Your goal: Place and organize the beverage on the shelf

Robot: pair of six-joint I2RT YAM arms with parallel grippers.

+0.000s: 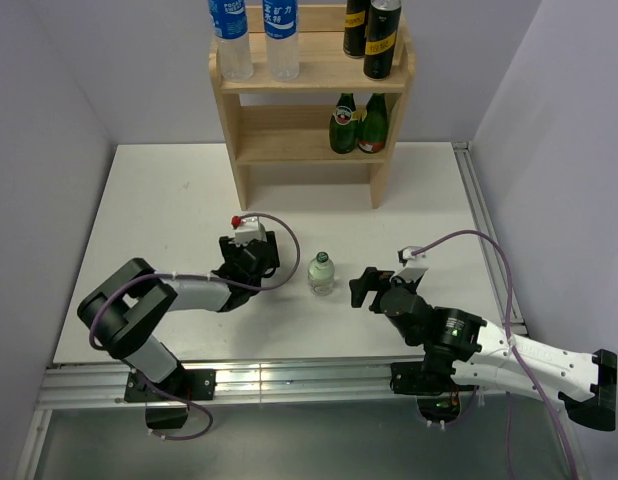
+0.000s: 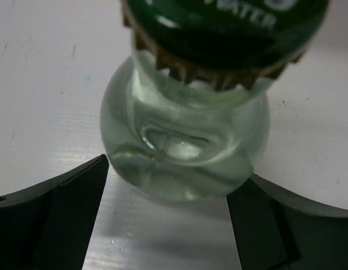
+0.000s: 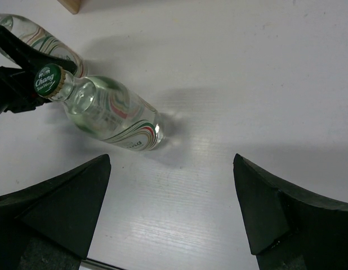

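The wooden shelf (image 1: 311, 80) stands at the back. Two blue-labelled water bottles (image 1: 257, 38) and two dark cans (image 1: 373, 30) stand on its top board. A short clear green-capped bottle (image 1: 320, 272) stands on the table between my grippers; it also shows in the right wrist view (image 3: 109, 115). My left gripper (image 1: 257, 250) is shut on a second green-capped bottle (image 2: 185, 140), its fingers (image 2: 61, 208) against the glass on both sides (image 2: 171, 174). That bottle shows behind the first in the right wrist view (image 3: 25, 31). My right gripper (image 1: 361, 288) is open and empty (image 3: 171, 163), just right of the standing bottle.
Two dark green glass bottles with red labels (image 1: 357, 124) stand on the shelf's lower tier. White walls close in on the left and right. Purple cables loop over both arms. A metal rail runs along the table's near edge (image 1: 289, 375).
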